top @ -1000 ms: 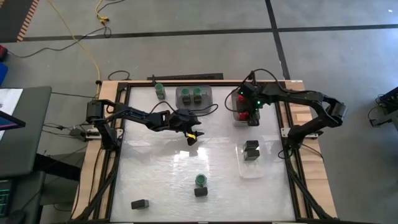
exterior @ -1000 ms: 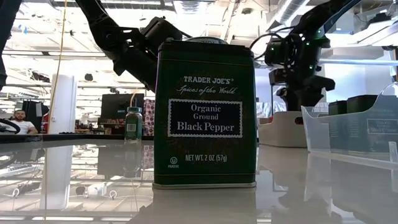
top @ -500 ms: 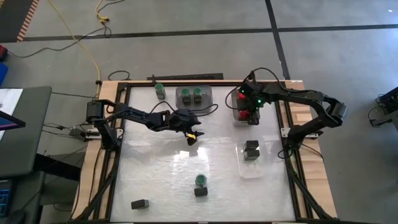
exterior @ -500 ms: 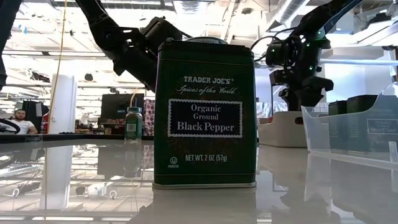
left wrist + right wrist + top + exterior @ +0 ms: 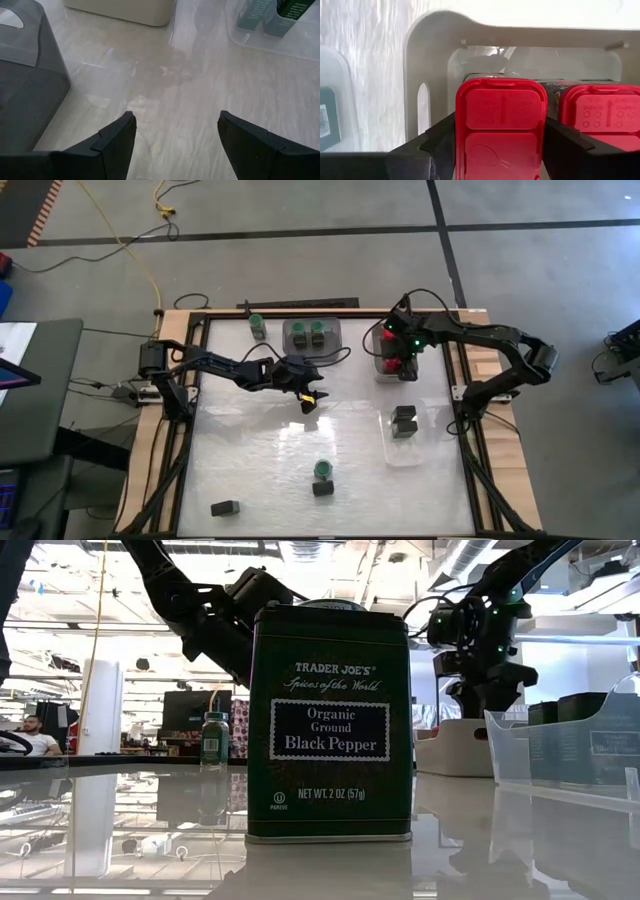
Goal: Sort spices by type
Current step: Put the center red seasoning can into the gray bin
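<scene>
Nearest the low camera, a dark green rectangular black-pepper tin (image 5: 329, 725) is standing upright on the glossy white table (image 5: 120, 850), still unsorted. Mid-table, the left gripper (image 5: 308, 397) is hovering empty, fingers (image 5: 112, 142) apart. Farther back, the right gripper (image 5: 501, 145) is straddling a red-lidded boxy spice container (image 5: 501, 125) inside the pale plastic bin (image 5: 432, 75), beside a second red lid (image 5: 600, 117); whether its fingers are gripping it, I cannot tell. Judgement: open fully and lift straight up to avoid tipping the neighbour.
</scene>
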`<state>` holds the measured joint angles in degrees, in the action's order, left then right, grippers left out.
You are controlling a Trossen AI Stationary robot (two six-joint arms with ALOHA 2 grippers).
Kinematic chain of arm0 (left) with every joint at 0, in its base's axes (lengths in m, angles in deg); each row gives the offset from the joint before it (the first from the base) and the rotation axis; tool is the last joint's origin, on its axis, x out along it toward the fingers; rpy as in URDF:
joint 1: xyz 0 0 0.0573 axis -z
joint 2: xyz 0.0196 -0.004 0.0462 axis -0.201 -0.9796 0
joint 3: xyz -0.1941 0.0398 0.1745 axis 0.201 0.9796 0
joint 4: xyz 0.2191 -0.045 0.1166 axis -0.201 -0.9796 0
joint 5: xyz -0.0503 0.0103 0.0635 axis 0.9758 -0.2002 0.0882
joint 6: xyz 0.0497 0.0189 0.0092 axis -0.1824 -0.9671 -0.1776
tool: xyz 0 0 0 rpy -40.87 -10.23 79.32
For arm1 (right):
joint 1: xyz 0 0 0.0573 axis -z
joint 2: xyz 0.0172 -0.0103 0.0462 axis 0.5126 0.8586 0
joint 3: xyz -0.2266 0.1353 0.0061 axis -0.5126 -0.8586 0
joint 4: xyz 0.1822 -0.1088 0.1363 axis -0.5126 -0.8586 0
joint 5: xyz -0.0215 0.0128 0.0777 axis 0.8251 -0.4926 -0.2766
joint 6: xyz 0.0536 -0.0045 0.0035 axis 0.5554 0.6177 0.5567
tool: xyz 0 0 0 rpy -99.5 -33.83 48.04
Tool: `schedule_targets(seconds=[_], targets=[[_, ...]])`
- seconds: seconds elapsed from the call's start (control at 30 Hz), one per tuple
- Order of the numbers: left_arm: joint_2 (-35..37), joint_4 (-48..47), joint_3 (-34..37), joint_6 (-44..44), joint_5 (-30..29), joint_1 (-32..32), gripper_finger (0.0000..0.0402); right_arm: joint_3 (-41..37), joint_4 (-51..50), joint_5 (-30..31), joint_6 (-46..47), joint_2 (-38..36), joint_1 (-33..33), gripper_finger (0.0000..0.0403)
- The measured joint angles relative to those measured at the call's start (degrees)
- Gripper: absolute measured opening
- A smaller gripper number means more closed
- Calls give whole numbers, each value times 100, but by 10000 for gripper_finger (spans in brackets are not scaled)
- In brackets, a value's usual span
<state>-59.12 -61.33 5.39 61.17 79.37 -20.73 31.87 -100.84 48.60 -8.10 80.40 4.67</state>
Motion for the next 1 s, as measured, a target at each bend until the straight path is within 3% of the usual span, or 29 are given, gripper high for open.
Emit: schedule_targets(seconds=[1.0], targets=[[-2,2,2,0,2,1,267,1,3,-24,-51,-2,28,266]])
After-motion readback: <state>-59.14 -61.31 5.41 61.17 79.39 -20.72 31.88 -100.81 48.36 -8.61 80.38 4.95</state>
